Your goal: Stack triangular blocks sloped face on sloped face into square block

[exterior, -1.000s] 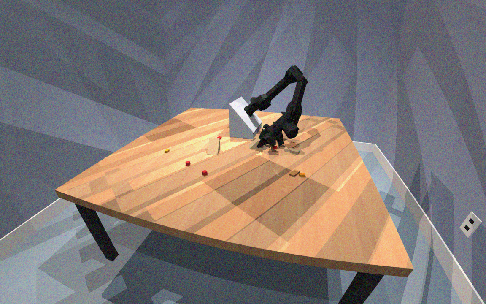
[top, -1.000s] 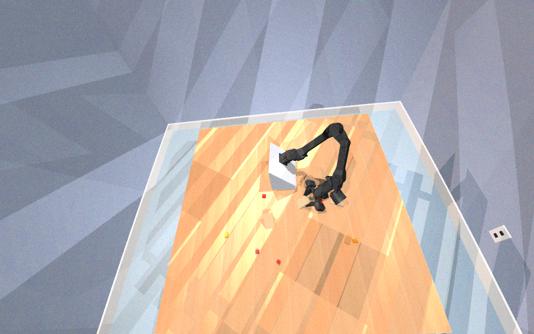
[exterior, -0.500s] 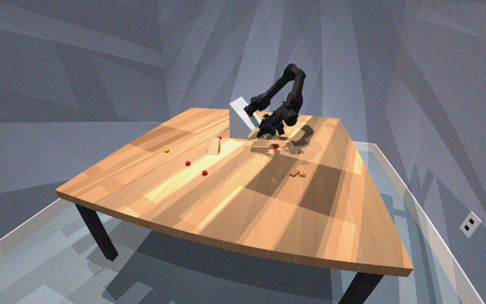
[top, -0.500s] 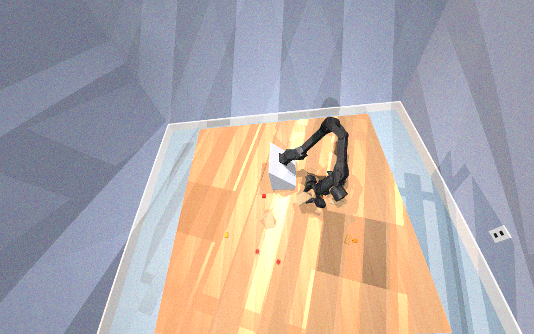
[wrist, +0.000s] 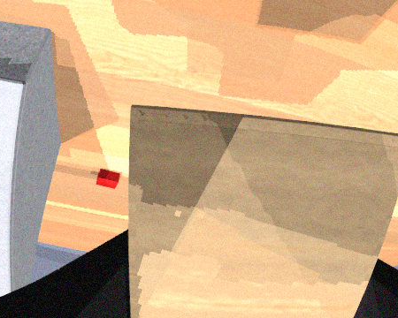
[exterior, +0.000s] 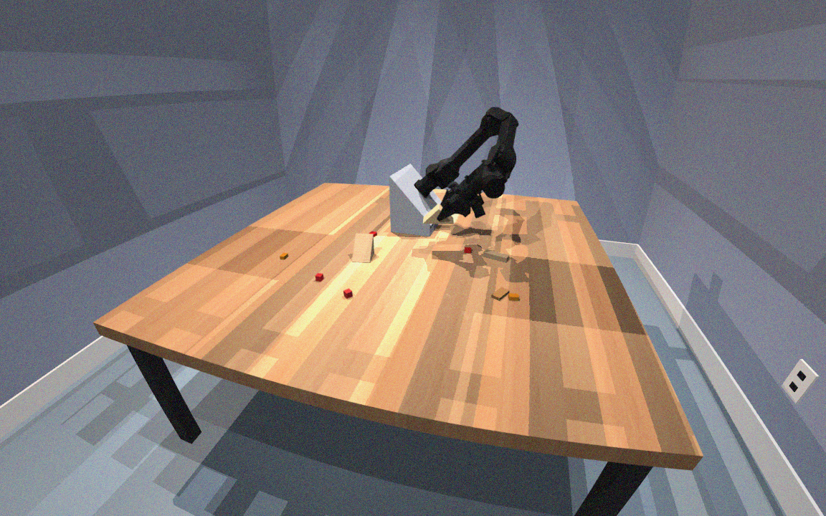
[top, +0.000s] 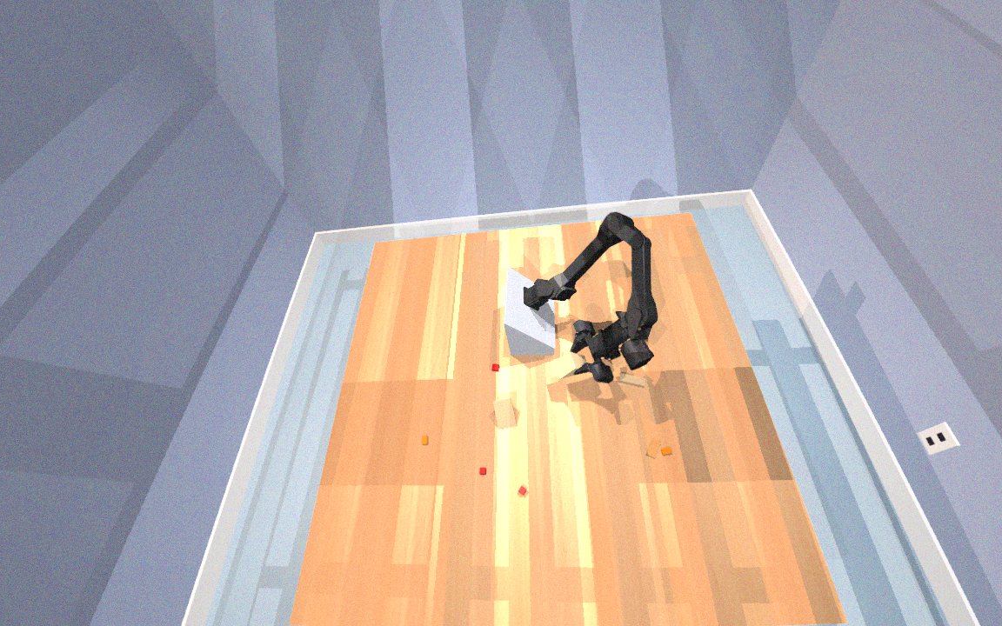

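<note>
My gripper (top: 576,362) (exterior: 443,208) (wrist: 241,249) is shut on one pale wooden triangular block (top: 564,365) (exterior: 431,215) (wrist: 252,199), with a finger at each side of it. The held block is raised above the table, and a shadow lies below it in the exterior view. The fingers hide part of it in the top and exterior views. The other triangular block (top: 505,413) (exterior: 363,248) stands on the table, left of the gripper and nearer the front in the top and exterior views. The two blocks are apart. The second block does not show in the wrist view.
The arm's base is on a large grey-white wedge (top: 531,340) (exterior: 403,205) (wrist: 35,155), close beside the gripper. Small red cubes (top: 483,470) (exterior: 319,276), orange pieces (top: 424,440) (exterior: 283,256) and thin tan pieces (top: 633,379) (exterior: 496,256) lie scattered on the table.
</note>
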`<state>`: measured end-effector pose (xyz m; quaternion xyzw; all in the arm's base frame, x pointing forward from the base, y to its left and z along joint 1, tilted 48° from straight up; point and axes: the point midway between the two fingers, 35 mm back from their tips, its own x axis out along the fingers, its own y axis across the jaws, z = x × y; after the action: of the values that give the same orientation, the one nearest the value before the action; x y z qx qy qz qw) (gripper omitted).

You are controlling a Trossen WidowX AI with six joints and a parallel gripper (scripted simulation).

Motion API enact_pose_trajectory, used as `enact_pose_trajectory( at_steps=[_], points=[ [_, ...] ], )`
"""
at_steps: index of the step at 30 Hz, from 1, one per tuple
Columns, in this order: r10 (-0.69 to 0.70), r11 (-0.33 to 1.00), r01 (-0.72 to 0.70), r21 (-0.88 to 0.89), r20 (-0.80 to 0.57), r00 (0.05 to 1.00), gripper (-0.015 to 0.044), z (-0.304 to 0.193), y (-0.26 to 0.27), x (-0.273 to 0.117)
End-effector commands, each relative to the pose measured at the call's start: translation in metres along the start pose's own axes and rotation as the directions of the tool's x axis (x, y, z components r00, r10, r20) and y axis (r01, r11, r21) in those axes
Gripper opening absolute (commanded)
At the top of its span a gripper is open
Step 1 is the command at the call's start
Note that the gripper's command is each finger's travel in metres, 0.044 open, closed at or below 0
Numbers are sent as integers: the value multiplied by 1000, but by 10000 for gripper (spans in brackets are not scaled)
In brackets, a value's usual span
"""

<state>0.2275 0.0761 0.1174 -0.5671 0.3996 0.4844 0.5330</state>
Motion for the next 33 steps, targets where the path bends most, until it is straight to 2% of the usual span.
enact_pose_trajectory(
  at_steps=[1,8,16,24,33],
  points=[
    [11,997,-11,76,9,1000,0,0,1,2],
    [37,952,-48,302,41,998,0,-1,3,4],
    [65,836,-97,539,78,995,0,-3,5,7],
    [89,659,-148,737,118,989,0,-4,7,10],
    [113,402,-196,894,164,980,0,-5,8,13]
  ],
)
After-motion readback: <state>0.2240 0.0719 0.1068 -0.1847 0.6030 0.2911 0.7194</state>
